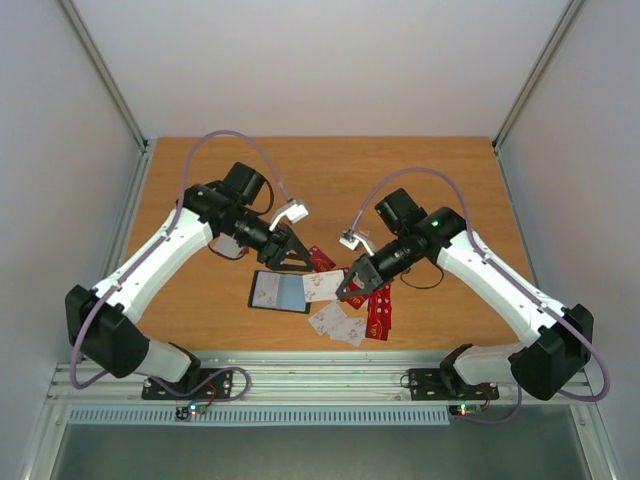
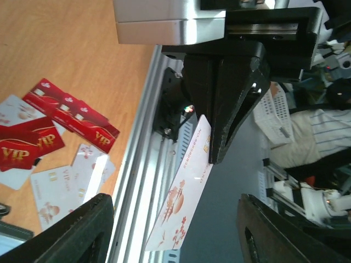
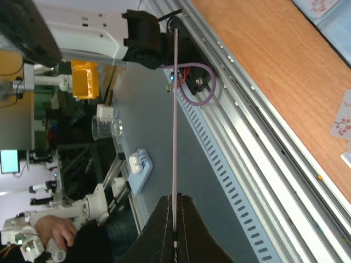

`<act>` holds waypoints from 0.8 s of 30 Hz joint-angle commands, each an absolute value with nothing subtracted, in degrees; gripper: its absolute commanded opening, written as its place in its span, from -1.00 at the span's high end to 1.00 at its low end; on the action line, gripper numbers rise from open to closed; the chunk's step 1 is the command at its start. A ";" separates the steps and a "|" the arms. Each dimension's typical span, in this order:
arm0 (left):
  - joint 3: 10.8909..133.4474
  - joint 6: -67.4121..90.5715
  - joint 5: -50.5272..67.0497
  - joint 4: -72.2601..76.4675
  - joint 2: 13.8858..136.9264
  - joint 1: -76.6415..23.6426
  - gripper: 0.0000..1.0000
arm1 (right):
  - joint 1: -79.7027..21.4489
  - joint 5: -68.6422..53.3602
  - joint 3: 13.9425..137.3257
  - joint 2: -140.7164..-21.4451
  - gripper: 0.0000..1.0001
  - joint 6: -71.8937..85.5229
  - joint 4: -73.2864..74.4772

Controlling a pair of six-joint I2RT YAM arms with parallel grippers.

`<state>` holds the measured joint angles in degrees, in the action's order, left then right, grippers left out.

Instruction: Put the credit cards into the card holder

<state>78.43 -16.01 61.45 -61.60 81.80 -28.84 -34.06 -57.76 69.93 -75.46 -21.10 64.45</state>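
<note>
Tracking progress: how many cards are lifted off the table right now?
1: a white card pinched by the right gripper, beside the card holder. The left gripper holds none.

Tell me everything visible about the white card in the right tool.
The white card is a thin, plastic-looking rectangle with a red blossom print at its free end, red lettering along one long edge and a small chip near the gripped end. The right tool is shut on one short end; nothing else touches it. It hangs tilted in the air beside the open card holder.
</note>
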 commanded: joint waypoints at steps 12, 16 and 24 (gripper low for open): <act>82.67 -24.43 69.69 -71.25 87.70 -34.13 -0.01 | -33.75 -62.95 72.62 -74.20 0.98 -34.90 69.63; 84.46 -24.82 68.93 -72.81 90.17 -35.71 0.19 | -33.75 -63.37 73.36 -74.74 0.98 -35.86 70.51; 86.97 -25.99 69.46 -75.94 92.38 -36.72 0.88 | -33.75 -63.23 74.23 -75.26 0.98 -36.90 71.87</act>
<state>84.84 -24.40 68.20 -73.58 91.48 -36.40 -34.04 -61.91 72.07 -74.81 -34.81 70.54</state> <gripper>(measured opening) 0.141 0.015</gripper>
